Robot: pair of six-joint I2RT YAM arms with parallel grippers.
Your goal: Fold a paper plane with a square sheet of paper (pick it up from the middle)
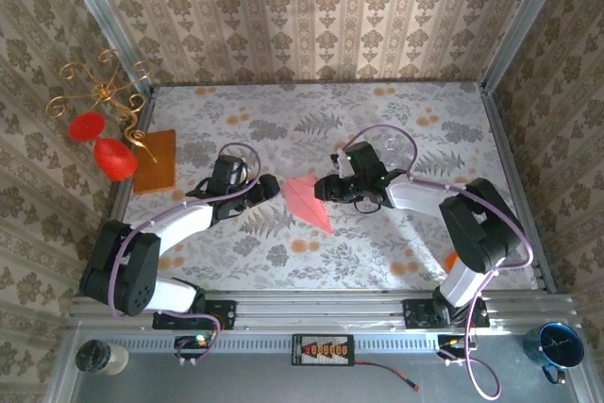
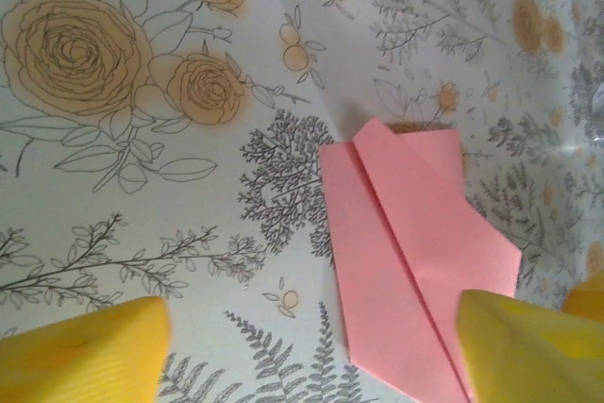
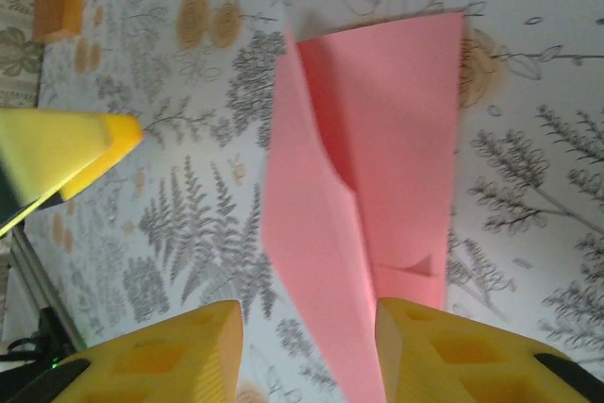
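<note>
Squarely between two parted grippers, the paper plane (image 1: 307,200) lies flat mid-table.

The left gripper (image 1: 272,189) has its jaws wide and the right gripper (image 1: 324,188) has a narrower gap; neither grasps anything. The plane's long axis runs diagonally, with its sharp point toward the near right. The right gripper looks nearer, straddling the plane's edge. The orange sheet (image 1: 154,159) lies well apart on the left, out of the way.

I find the paper plane (image 1: 308,201) at the table (image 1: 396,110) centre | left gripper (image 1: 275,187) just to its left | right gripper (image 1: 323,190) just to its right | rectangular sheet (image 1: 156,159) far left, well apart.
</note>
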